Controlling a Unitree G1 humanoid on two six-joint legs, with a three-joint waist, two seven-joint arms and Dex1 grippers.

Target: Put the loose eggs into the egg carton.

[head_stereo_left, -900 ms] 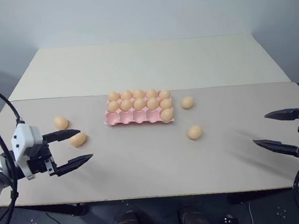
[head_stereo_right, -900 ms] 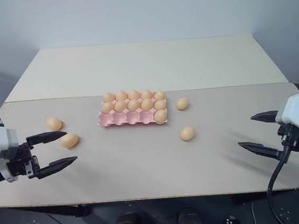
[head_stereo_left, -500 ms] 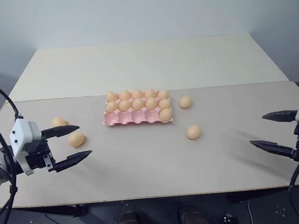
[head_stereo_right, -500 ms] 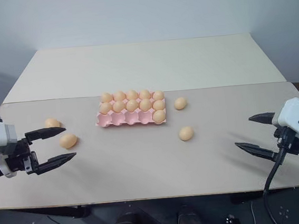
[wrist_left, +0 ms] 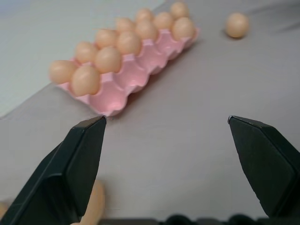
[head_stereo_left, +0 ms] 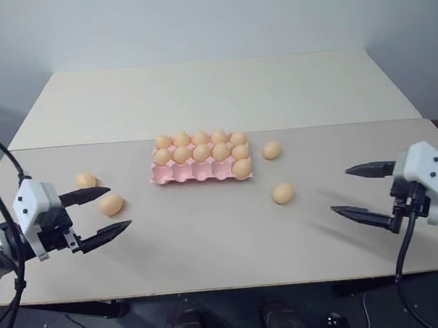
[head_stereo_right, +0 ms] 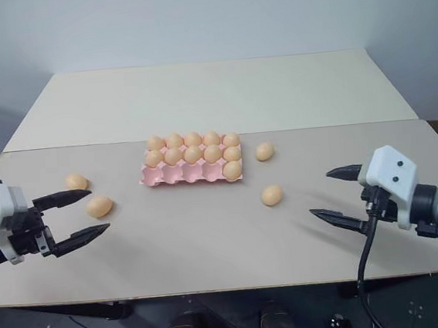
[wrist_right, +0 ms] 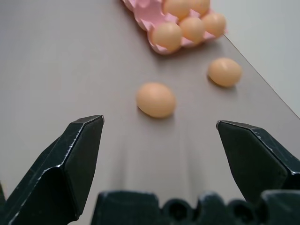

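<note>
The pink egg carton (head_stereo_left: 183,174) lies mid-table with several eggs in its back two rows and one at the right end of its front row. Two loose eggs lie to its left, one (head_stereo_left: 86,180) farther out and one (head_stereo_left: 111,204) nearer. Two more lie to its right, one (head_stereo_left: 272,150) beside the carton and one (head_stereo_left: 283,193) closer to me. My left gripper (head_stereo_left: 121,207) is open and empty, hovering by the nearer left egg (wrist_left: 95,206). My right gripper (head_stereo_left: 339,190) is open and empty, facing the closer right egg (wrist_right: 156,99) from the right.
The carton and eggs sit on a grey-beige table (head_stereo_left: 226,241), with a paler table (head_stereo_left: 212,95) butted against its far edge and a plain wall behind. Bare tabletop lies in front of the carton and between the grippers.
My right gripper has moved left, inward over the table toward the closer right egg. The left gripper has stayed nearly where it was, and the eggs and carton have not moved.
</note>
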